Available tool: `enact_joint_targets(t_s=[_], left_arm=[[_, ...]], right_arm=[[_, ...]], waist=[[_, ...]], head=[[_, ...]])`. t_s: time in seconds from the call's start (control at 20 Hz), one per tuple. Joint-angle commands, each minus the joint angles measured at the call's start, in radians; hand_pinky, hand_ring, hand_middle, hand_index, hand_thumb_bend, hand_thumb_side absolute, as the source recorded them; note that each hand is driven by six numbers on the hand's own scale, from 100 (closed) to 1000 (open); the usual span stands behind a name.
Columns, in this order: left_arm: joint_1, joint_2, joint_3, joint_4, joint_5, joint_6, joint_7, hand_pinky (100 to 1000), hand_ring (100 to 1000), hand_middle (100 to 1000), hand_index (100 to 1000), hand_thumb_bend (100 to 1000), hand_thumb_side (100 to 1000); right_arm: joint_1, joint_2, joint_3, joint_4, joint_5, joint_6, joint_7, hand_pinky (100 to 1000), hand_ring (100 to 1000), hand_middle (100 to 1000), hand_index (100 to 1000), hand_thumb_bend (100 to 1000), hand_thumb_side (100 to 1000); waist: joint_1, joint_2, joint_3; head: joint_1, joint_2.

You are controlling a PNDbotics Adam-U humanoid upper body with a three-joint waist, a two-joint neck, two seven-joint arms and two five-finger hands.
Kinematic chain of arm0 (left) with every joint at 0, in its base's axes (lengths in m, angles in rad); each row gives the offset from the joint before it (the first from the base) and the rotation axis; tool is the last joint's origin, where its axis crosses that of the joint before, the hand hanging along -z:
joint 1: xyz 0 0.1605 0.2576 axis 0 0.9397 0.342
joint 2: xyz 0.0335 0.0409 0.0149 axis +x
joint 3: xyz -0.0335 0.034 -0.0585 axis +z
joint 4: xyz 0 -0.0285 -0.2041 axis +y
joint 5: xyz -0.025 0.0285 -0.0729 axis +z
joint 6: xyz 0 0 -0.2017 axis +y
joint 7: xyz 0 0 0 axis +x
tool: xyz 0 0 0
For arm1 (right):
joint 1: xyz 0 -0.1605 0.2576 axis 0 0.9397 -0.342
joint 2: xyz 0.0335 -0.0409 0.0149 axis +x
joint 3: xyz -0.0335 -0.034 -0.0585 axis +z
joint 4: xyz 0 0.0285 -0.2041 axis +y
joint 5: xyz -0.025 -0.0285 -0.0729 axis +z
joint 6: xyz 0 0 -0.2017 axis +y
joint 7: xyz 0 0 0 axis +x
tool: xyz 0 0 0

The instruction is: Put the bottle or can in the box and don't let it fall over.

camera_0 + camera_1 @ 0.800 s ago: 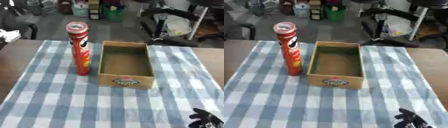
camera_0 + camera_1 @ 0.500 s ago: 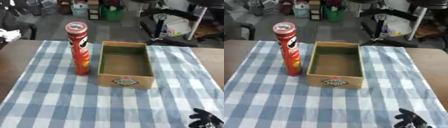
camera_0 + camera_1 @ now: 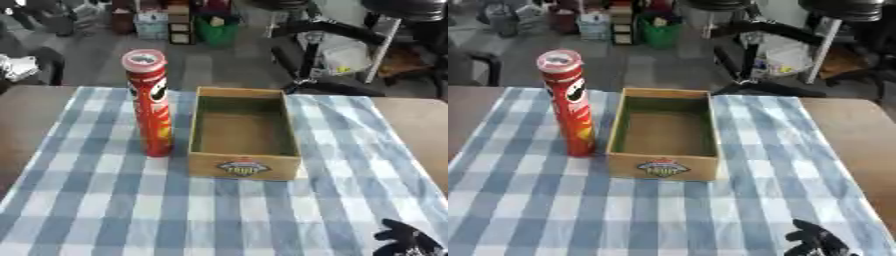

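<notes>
The red can (image 3: 150, 102) stands upright on the checked cloth (image 3: 105, 210), just beside the left wall of the cardboard box (image 3: 242, 169), not inside it. The box is open and lies on the bench (image 3: 411, 117). Near the box's front right, at the lower edge, the right hand (image 3: 815, 241) shows only dark fingers; I cannot tell whether they are spread or curled.

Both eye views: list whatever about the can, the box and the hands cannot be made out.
- Right hand: cut off by the lower right corner in both views; only dark fingers show, so its pose is unclear.
- Left hand: only partly in the left eye view, at the upper left edge; not in the right eye view.
- Red can: print too blurred to read.
- Box: front label blurred; the near wall hides the nearest strip of its floor.
</notes>
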Motion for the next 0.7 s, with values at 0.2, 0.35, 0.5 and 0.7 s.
enact_joint_targets(t_s=[0.2,0.35,0.5,0.7], left_arm=[[-0.195,-0.099,-0.065,0.230,-0.137,-0.035,-0.047,726,800,829,878,454,687],[-0.258,-0.153,-0.085,0.324,-0.197,-0.068,-0.061,740,823,846,881,481,705],[-0.298,-0.196,-0.093,0.386,-0.249,-0.088,-0.060,756,845,859,880,486,717],[-0.323,-0.237,-0.102,0.436,-0.294,-0.101,-0.048,763,847,860,879,491,720]], right_arm=[[0.002,-0.024,0.011,-0.005,-0.008,0.000,0.013,524,585,655,843,100,676],[0.004,-0.024,0.016,-0.003,-0.007,0.001,0.019,524,585,655,843,100,677],[0.003,-0.023,0.019,-0.003,-0.006,0.001,0.024,523,585,655,843,100,677],[0.000,-0.022,0.024,-0.001,-0.005,0.002,0.029,522,585,655,843,100,680]], waist=[[0.009,-0.023,-0.021],[0.010,-0.023,-0.037],[0.009,-0.021,-0.048],[0.012,-0.017,-0.060]], head=[[0.000,-0.023],[0.006,-0.030],[0.010,-0.034],[0.022,-0.032]])
